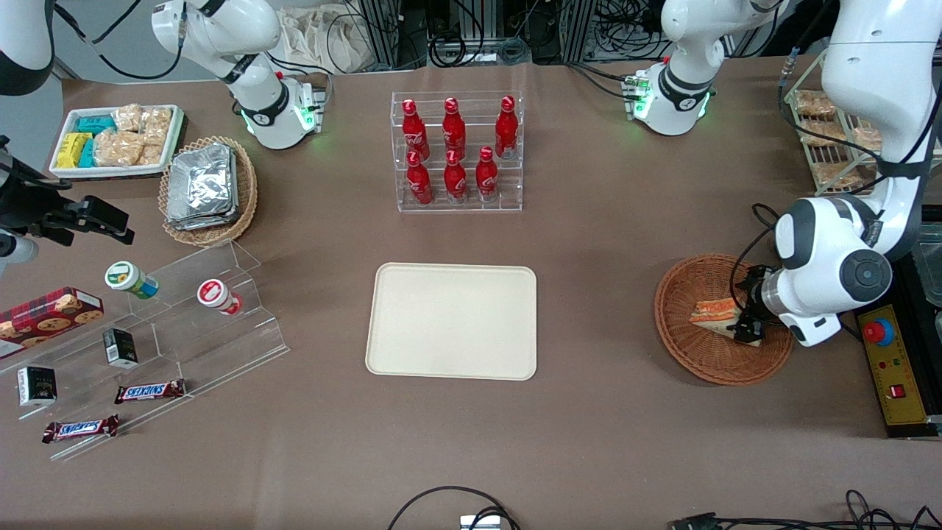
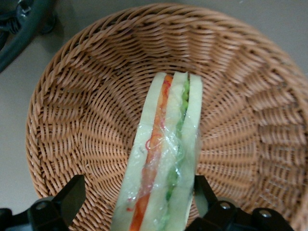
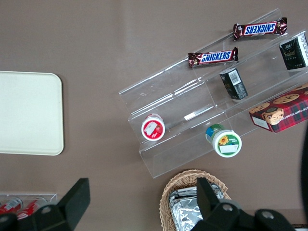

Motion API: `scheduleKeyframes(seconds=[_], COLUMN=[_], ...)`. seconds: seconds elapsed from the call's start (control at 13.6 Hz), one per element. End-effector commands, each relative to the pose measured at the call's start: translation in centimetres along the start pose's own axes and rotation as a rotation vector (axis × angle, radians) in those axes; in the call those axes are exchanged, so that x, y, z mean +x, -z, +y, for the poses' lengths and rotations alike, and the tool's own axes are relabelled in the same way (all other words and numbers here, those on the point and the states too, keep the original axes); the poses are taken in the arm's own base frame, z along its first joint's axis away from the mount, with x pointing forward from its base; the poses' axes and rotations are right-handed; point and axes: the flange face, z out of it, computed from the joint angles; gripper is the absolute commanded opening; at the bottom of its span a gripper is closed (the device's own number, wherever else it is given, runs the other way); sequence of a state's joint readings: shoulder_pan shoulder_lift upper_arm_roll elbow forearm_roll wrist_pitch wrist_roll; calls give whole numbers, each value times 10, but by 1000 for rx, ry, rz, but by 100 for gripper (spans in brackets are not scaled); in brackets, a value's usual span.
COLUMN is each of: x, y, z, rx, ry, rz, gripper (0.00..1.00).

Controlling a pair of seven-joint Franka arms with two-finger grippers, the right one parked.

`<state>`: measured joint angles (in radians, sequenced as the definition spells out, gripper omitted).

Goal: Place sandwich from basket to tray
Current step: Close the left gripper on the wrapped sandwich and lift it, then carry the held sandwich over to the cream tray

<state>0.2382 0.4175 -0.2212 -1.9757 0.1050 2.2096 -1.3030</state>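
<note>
Wicker basket [image 1: 706,353]: you have the sandwich [image 2: 161,159] lying in it, toward the working arm's end of the tabletop [image 1: 589,243]
Gripper [image 2: 137,204]: down in your basket; fingers [image 2: 72,195] spread apart, one each side of the sandwich, not clamped
Tray [image 1: 452,321]: mid-tabletop; well apart from your basket

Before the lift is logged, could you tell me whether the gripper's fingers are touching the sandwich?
Cannot tell. In the left wrist view the gripper straddles the sandwich in the basket: one finger stands clearly apart, the other sits at the bread's edge.

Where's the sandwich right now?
The sandwich lies in the round wicker basket toward the working arm's end of the table, between the open fingers of the tool.
</note>
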Motion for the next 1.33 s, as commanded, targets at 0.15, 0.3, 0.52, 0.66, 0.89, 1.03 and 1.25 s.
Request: scheduleKeyframes(seconds=[0.15, 0.3, 0.52, 0.66, 0.89, 1.03, 1.25], x=[-2, -4, -5, -6, -12, -28, -67], y=[-9, -3, 2, 17, 59, 93, 152], z=[-6, -4, -2, 0, 8, 18, 34], rx=[17, 13, 33, 21, 37, 54, 69], ry=[12, -20, -83, -122, -189, -280, -414], rz=[0, 11, 30, 40, 45, 38, 21], gripper=[97, 24, 0, 0, 0, 0, 0])
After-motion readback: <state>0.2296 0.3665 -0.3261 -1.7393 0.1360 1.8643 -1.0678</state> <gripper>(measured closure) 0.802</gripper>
